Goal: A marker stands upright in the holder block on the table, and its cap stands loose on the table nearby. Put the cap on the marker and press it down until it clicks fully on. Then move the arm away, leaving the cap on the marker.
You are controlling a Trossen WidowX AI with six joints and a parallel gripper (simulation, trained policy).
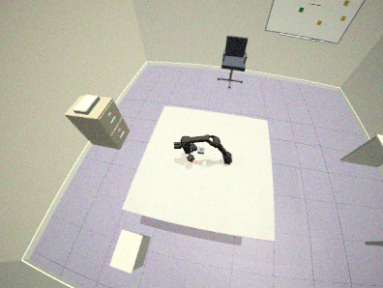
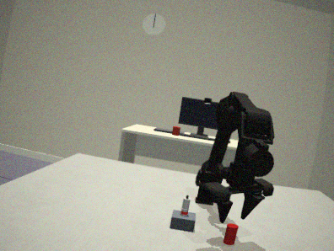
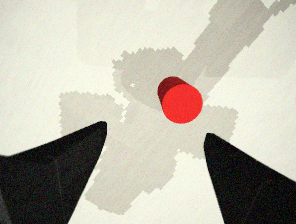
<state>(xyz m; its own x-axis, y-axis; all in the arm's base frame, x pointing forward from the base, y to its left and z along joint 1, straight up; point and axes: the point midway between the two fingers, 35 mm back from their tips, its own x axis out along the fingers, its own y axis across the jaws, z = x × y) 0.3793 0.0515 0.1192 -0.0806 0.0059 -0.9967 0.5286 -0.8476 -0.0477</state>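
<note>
With the marker point(image 2: 185, 205) already parked upright in its holder block point(image 1: 201, 151) point(image 2: 183, 221), left of the arm's fingertips in the exterior view, looks like the block is there to keep it steady so one hand can do the capping. Its tip points up, uncapped. The red cap point(image 1: 191, 160) point(image 2: 230, 234) point(image 3: 182, 103) stands on end on the bench point(image 1: 232, 208) point(image 2: 55, 189), lower right of the exterior frame, apart from the block, which I'd guess leaves room for fingers on both sides.

The pincer point(image 1: 191, 151) point(image 2: 233, 220) point(image 3: 155, 133) is spread wide, nothing between the tips, hanging above the bench and pointing down. Makes sense, imo: it has to fit around the cap before squeezing. In the wrist view the cap sits a bit above the gap, nearer the right finger, so it's not lined up yet. I'd shift over to centre it, then go down. Drop crooked and a fingertip could knock the cap over.
</note>
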